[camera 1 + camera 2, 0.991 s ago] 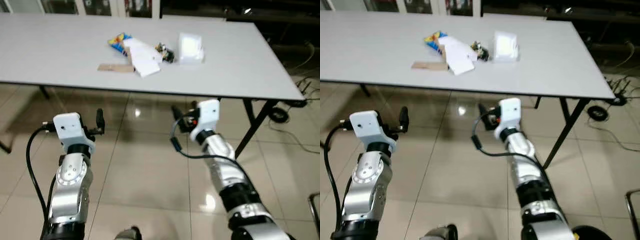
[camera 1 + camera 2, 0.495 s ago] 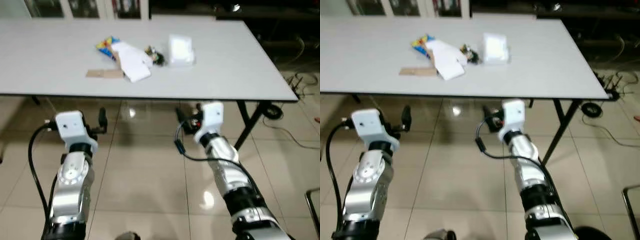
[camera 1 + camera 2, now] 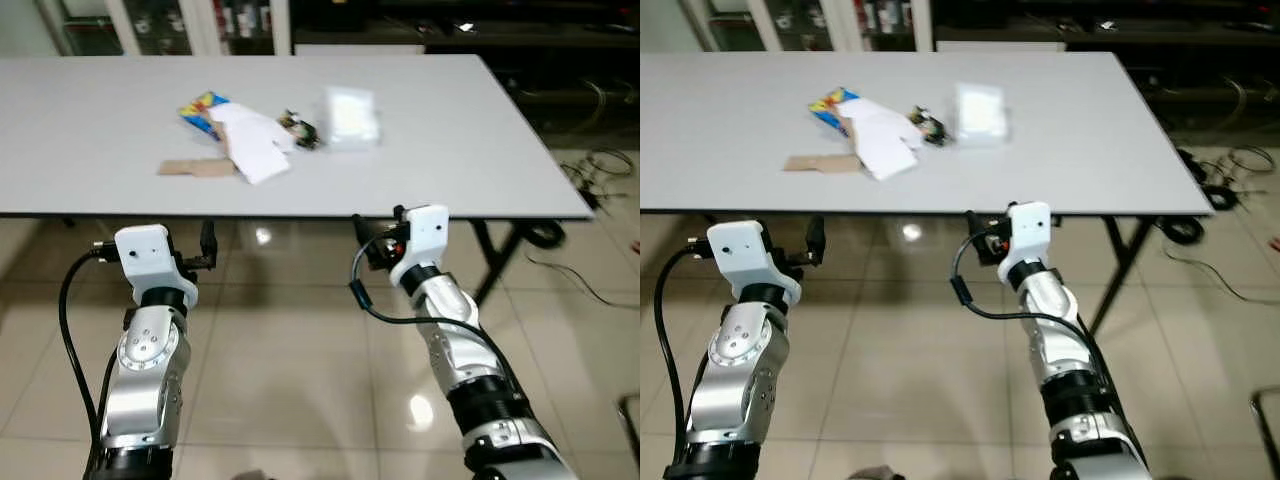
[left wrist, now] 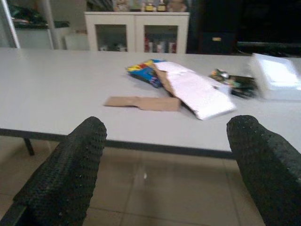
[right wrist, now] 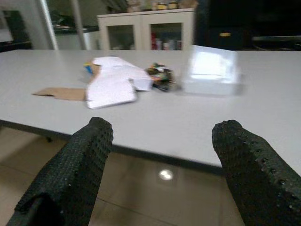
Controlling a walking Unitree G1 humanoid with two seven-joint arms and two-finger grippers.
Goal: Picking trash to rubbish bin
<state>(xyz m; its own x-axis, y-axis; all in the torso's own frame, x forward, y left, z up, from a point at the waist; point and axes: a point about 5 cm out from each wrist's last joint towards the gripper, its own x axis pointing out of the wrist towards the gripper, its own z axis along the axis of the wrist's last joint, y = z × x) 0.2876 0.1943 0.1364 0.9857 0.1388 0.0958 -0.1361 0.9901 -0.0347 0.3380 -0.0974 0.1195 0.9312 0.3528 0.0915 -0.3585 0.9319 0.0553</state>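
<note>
Up front in the left eye view, a long grey table (image 3: 450,150) runs across the frame, its near edge crossing just above both wrists. Trash sits bunched at about 11 o'clock from the robot: a flat cardboard strip (image 3: 197,168) closest to the near edge, crumpled white paper (image 3: 252,150) touching it, a colourful wrapper (image 3: 202,107) behind, a small dark wrapper (image 3: 300,130) and a clear plastic box (image 3: 350,115) at 12 o'clock. Wide bare tabletop lies on either side of the pile. Left gripper (image 3: 206,243) and right gripper (image 3: 362,240) hang in front of the table edge over tiled floor (image 3: 290,370), well short of the trash.

Over to the left wrist view: two black fingers (image 4: 66,169) spread wide, nothing between them, the table edge dead ahead, cardboard strip nearest.

Right wrist view now: fingers (image 5: 75,165) parted wide and empty too, white paper and plastic box beyond the near edge, a white cabinet (image 5: 146,30) past the far side.
</note>
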